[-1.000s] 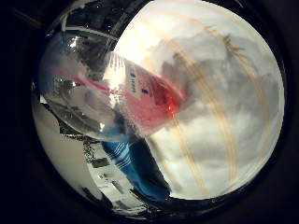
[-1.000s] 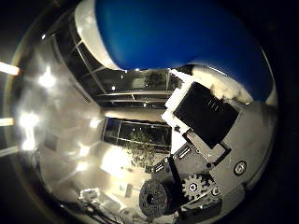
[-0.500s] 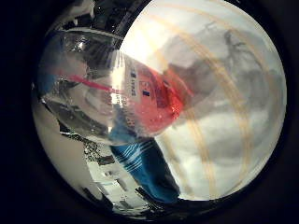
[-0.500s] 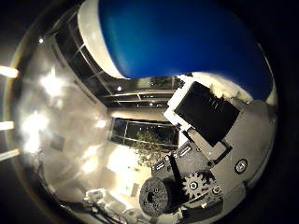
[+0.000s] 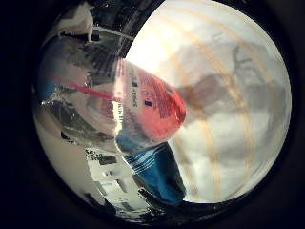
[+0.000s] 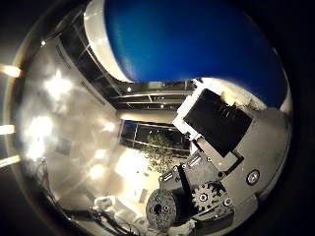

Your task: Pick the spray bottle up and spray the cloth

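The spray bottle (image 5: 138,109) is clear, with a pink tube inside and red liquid pooled at its base. It lies right against my palm and fills much of the little finger side view. Its blue and white spray head (image 6: 187,44) looms close in the thumb side view. My right hand (image 6: 216,147) shows black and white finger parts and gears just beside that head, curled in toward the bottle. Past the bottle's base lies the cloth (image 5: 228,95), white with tan stripes and rumpled.
A blue item with white stripes (image 5: 157,171) lies beside the cloth, under the bottle. Pale table surface (image 5: 62,157) shows at the side. The thumb side view looks out at room lights (image 6: 54,86), dark windows and a plant (image 6: 157,147).
The bottle has turned and fills more of the little finger side view. The blue spray head takes up more of the thumb side view. The cloth has shifted as the camera moved.
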